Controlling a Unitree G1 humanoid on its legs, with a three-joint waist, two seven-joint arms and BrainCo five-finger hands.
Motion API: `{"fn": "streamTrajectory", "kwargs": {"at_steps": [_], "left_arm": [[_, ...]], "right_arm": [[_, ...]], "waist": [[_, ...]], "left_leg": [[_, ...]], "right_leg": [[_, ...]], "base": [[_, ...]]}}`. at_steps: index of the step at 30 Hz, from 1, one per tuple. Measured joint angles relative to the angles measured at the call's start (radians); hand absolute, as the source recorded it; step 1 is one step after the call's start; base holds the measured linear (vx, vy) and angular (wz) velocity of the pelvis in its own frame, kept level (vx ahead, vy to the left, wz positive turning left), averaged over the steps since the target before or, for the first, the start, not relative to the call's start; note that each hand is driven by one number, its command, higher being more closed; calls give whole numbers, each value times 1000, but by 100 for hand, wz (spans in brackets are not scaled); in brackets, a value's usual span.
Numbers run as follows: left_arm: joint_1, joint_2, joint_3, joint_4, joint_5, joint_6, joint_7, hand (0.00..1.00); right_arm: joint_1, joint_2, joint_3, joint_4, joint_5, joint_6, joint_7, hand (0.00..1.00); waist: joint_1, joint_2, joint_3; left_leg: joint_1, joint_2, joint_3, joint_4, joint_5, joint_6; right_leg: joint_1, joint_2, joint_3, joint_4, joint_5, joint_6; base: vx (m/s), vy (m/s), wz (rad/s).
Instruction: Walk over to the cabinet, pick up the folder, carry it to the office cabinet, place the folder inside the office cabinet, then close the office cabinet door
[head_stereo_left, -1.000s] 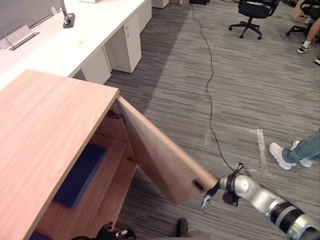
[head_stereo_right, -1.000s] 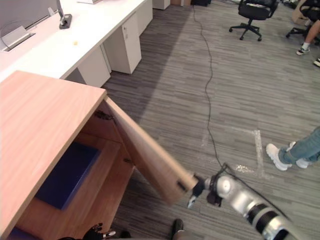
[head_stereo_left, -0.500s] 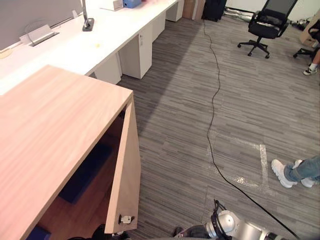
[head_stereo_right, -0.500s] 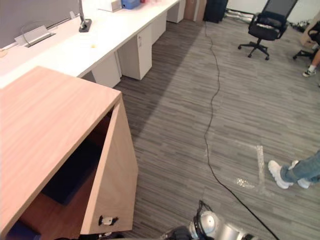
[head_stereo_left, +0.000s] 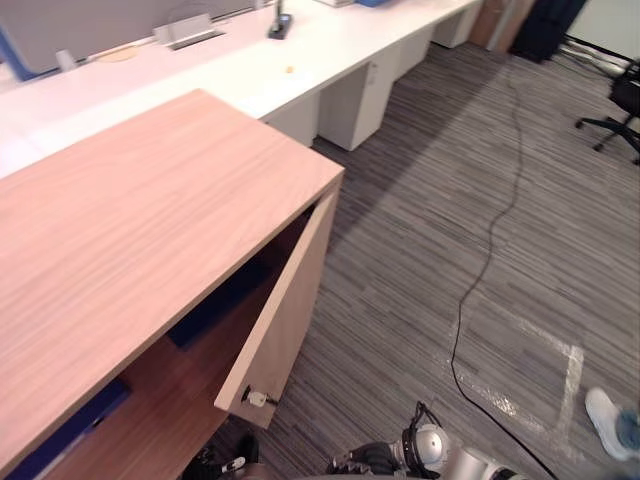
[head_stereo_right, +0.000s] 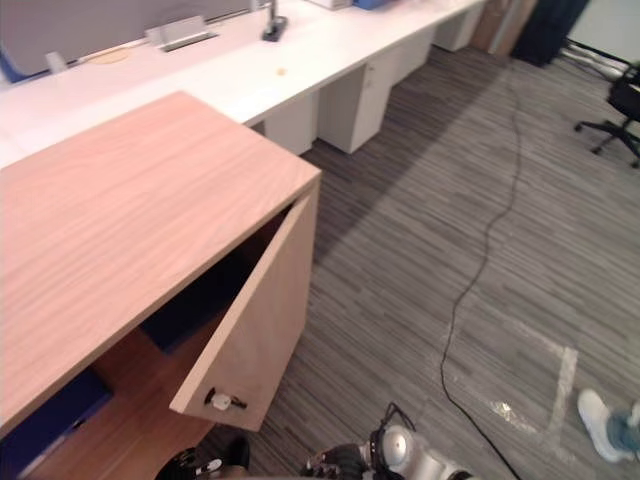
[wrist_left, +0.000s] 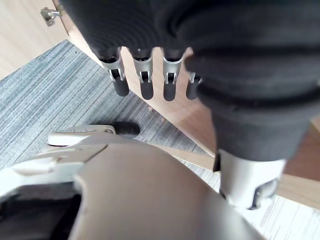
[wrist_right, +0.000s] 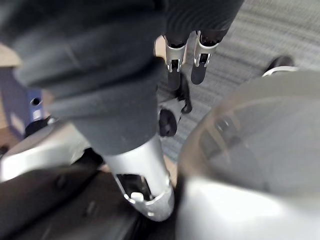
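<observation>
the door (head_stereo_right: 255, 330) on the office cabinet (head_stereo_right: 130, 200) hung half open, blue folder (head_stereo_right: 188, 308) inside; left hand (wrist_left: 143, 76) and right hand (wrist_right: 201, 56) loose, empty

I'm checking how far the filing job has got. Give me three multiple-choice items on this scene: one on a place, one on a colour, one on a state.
1. Where does the blue folder lie with respect to the office cabinet?
A) on top of it
B) inside it
C) on the floor before it

2. What colour is the long desk behind the cabinet?
A) white
B) black
C) green

3. How does the cabinet door stand?
A) fully shut
B) partly open
C) taken off

Answers:
1 B, its blue shows under the wooden top, behind the door.
2 A, the desk's top and drawer units are white.
3 B, the door stands out at an angle, leaving a gap.
</observation>
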Motion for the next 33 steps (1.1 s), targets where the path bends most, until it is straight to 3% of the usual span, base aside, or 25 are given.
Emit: {"fn": "streamTrajectory", "kwargs": {"at_steps": [3, 4, 5, 6, 8, 9, 11, 12, 13, 17, 22, 25, 26, 28, 30, 33], "left_arm": [[-1, -10, 11, -7, -16, 0, 22, 0], [-8, -14, 19, -16, -20, 1, 34, 0], [-22, -19, 24, -15, -24, 7, 54, 0], [-34, -21, 26, -16, -36, 7, 69, 0], [-36, -26, 34, -13, -52, 14, 88, 0], [-38, -32, 45, -13, -60, 16, 93, 0], [-44, -30, 59, 5, -59, 22, 95, 0], [-40, -35, 62, 10, -56, 25, 96, 0], [-48, -42, 67, 24, -51, 26, 98, 0], [-51, -39, 83, 43, -46, 37, 97, 0], [-57, -39, 97, 44, -47, 37, 102, 0], [-57, -39, 97, 44, -47, 37, 103, 0], [-56, -40, 96, 50, -46, 37, 103, 0], [-57, -41, 77, 64, -46, 37, 104, 0], [-56, -34, 57, 67, -46, 36, 106, 0], [-56, -31, 55, 73, -45, 33, 113, 0]], "right_arm": [[-62, 167, -149, 292, -174, -12, -150, 0], [-92, 204, -211, 380, -234, -7, -215, 0], [-121, 240, -338, 483, -290, 5, -290, 0], [-141, 258, -500, 560, -294, 25, -357, 0], [-158, 274, -708, 611, -266, 61, -445, 0], [-154, 274, -762, 609, -235, 76, -482, 0], [-124, 273, -808, 594, -165, 96, -541, 0], [-92, 273, -837, 565, -150, 104, -561, 0], [-55, 288, -871, 542, -140, 109, -569, 0], [3, 358, -872, 483, -114, 109, -565, 0], [6, 393, -872, 441, -79, 109, -548, 0], [31, 387, -876, 382, -79, 112, -548, 0], [45, 380, -876, 359, -78, 113, -548, 0], [57, 371, -876, 347, -77, 118, -545, 0], [83, 370, -897, 321, -76, 117, -539, 0], [90, 372, -931, 332, -63, 117, -539, 0]], "waist": [[19, -2, 17], [28, -3, 28], [21, -5, 46], [17, -4, 62], [24, 8, 82], [25, 6, 90], [22, -1, 94], [13, 14, 88], [-5, 21, 86], [-21, 15, 93], [-46, 18, 95], [-57, 20, 96], [-69, 27, 96], [-82, 32, 97], [-83, 35, 94], [-87, 24, 86]], "left_leg": [[-16, -1, -29, 16, 3, -1], [-38, -7, 4, 40, 4, 10], [-77, -22, 152, 85, 30, 60], [-108, -40, 243, 110, 55, 94], [-126, -49, 321, 119, 55, 107], [-143, -49, 359, 165, 24, 129], [-152, -53, 438, 293, -87, 140], [-136, -67, 459, 277, -111, 133], [-112, -103, 428, 170, -91, 164], [-32, -163, 396, -33, 1, 152], [-8, -173, 373, -35, 3, 152], [18, -192, 349, -36, -3, 148], [24, -199, 327, -40, -10, 153], [36, -203, 285, -40, -16, 167], [38, -204, 222, -39, -18, 167], [36, -203, 130, -33, -1, 137]], "right_leg": [[10, -2, -42, 15, -20, -1], [7, -14, -65, 35, -33, -2], [-3, -44, -97, 78, -59, -5], [-7, -68, -144, 109, -77, -4], [0, -71, -211, 113, -87, -8], [2, -83, -239, 128, -95, -9], [11, -119, -279, 170, -114, 6], [20, -133, -309, 205, -128, 25], [19, -139, -342, 228, -140, 40], [25, -137, -356, 202, -136, 37], [47, -148, -358, 225, -131, 38], [51, -219, -359, 360, -200, 37], [43, -257, -346, 446, -225, 13], [-21, -319, -199, 618, -255, -20], [-92, -304, 106, 645, -290, 6], [-105, -273, 345, 563, -299, 39]], "base": [[-36, -2, 46], [-46, 73, 71], [-53, 141, 120], [-46, 153, 123], [-50, 132, 91], [-44, 134, 77], [54, 136, 69], [174, 192, 103], [180, 192, 95], [63, 127, 37], [16, 37, 8], [-23, 32, 20], [-53, 78, 45], [-66, 80, 60], [-75, 32, 77], [-30, -115, 97]]}}
